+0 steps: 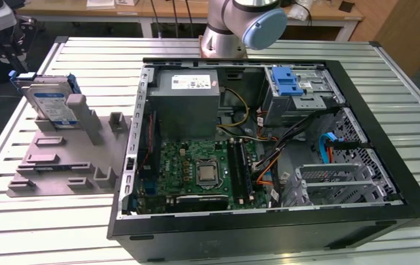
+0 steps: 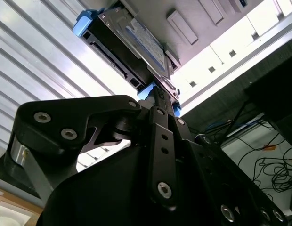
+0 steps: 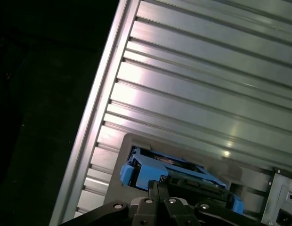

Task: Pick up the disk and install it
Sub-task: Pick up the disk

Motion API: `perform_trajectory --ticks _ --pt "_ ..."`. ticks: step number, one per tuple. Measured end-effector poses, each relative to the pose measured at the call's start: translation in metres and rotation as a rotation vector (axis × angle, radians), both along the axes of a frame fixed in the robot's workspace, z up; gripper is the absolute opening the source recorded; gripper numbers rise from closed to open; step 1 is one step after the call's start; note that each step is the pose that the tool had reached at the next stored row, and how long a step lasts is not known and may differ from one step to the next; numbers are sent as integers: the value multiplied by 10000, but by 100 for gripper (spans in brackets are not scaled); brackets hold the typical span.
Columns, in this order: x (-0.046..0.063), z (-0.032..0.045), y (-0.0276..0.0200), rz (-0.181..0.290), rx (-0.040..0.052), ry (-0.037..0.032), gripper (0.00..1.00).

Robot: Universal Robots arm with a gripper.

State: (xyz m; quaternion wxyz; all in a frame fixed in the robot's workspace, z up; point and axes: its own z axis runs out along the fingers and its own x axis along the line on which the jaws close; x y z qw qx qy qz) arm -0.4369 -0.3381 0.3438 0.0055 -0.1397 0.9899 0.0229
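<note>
— Over at the exterior view's left, hovering the gripper (image 1: pixel 9 55) close above the disk (image 1: pixel 50 104), by the look of it. Working on which step?

— Judging it to be the pick-up, right at its start. Seeing the disk standing on edge in the grey holder (image 1: pixel 62 160), well apart from the open computer case (image 1: pixel 269 234). Not yet lifting anything.

— Gripping anything in the jaws?

— Gripping nothing. Holding the jaws together, going by both wrist views, and pointing the tips down at the blue frame along the disk's top edge. Not managing to tell whether touching that frame or stopping just short of it.

— And installing?

— Not starting on that yet, judging from finding the disk in its holder. Taking the empty metal drive cage (image 1: pixel 298 102), at the near right of the case, as the likely spot, though only guessing.

— Asking what of the next move, then?

— Calling for spreading the jaws wider than the disk's thickness, lining up square over the top edge, and coming straight down so as to be clamping the flat faces rather than the thin blue frame. Needing care as well: standing tall in a narrow slot, and probably tipping easily under a sideways nudge.
</note>
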Motion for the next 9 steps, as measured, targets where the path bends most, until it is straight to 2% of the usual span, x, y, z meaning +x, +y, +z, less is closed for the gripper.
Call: perform_trajectory --ticks 9 --pt "0 0 0 403 0 1 11"
